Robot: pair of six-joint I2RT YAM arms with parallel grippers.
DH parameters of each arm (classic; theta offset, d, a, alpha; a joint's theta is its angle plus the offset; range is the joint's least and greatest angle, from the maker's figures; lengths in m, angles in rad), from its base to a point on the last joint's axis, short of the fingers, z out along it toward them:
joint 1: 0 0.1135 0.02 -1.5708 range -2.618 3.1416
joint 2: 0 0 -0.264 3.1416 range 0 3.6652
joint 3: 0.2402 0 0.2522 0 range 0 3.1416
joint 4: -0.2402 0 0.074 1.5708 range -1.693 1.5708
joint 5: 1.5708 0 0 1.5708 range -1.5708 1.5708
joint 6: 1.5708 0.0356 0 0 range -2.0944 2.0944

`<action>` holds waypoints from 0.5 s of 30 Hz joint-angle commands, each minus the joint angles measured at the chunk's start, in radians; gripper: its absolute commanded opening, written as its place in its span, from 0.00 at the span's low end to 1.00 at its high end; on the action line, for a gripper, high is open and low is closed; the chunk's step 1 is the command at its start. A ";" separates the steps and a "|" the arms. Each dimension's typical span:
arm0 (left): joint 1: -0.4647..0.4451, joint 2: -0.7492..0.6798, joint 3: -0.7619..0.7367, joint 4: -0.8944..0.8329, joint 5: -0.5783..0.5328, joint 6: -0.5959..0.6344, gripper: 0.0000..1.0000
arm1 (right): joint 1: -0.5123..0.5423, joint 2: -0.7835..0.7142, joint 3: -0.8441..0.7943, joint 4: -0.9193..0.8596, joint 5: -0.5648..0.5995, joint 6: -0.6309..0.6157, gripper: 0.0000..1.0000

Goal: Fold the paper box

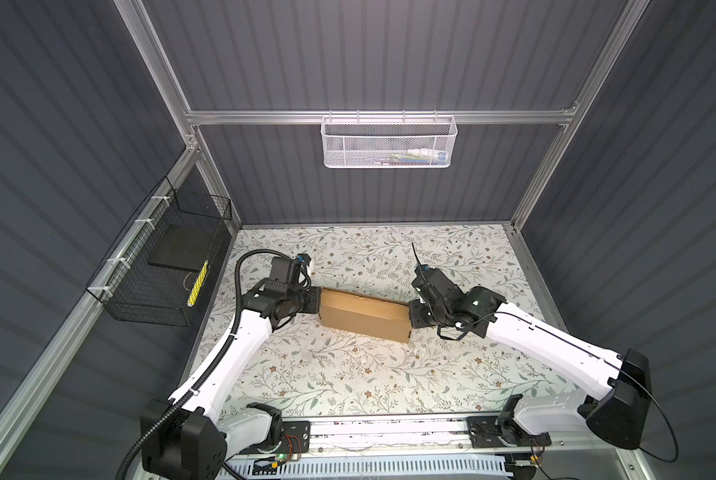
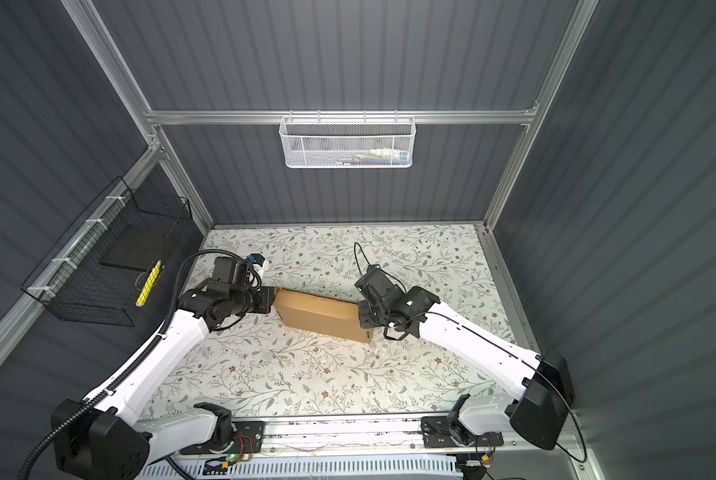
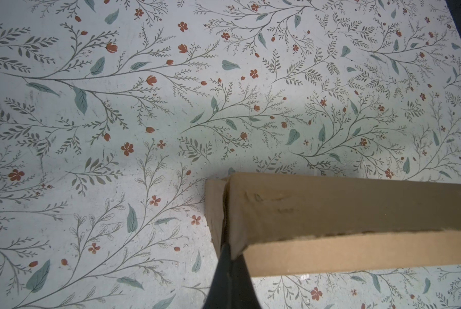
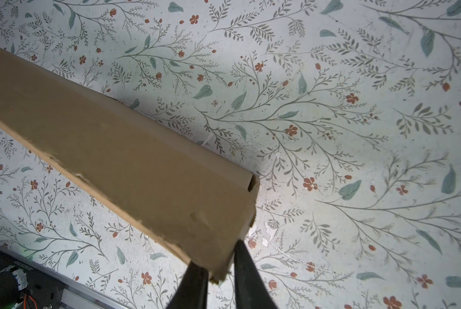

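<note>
Both arms are in on the paper box (image 1: pixel 364 315). It is folded into a long, shallow brown carton sitting about mid surface (image 1: pixel 348 374). It lies aslant, left end farther back, right end nearer my bases.

Left pincer (image 3: pixel 228 255): pressed together. The tips sit right at the box's left end corner, where the end wall meets the long side. From the left wrist view I can't tell whether a sliver of cardboard is nipped between them. In both top views that wrist butts up against the box's left end.

Right pincer (image 4: pixel 216 252): clamped on the box's right end corner. The two dark fingers (image 4: pixel 246 275) stand slightly apart, with the cardboard wall between them, one on each face.

Box details:
- The cut edge along one long rim is rough.
- The right wrist view shows a small dark slot hole at the right end corner.
- The left wrist view shows the seam at the left corner gaping a little.
- There is no distinct shadow under the box at either end. I can't tell whether the underside touches the surface or is raised off it.

Elsewhere:
- A white mesh basket (image 1: pixel 389 143) hangs on the back rail. Its contents are too blurred to name.
- A black wire basket (image 1: pixel 169 266) is on the left wall, holding a dark flat slab (image 1: pixel 185 245) and a yellow stick-like item (image 1: pixel 197 282).
- Both baskets are well apart from the box.
</note>
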 commanded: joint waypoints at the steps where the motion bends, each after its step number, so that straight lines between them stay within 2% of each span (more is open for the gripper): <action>1: 0.002 0.011 0.037 -0.029 0.028 0.014 0.00 | 0.001 0.007 0.021 -0.021 0.008 0.003 0.20; 15: 0.002 0.027 0.060 -0.043 0.054 0.018 0.00 | -0.021 0.005 0.031 0.005 -0.034 0.005 0.14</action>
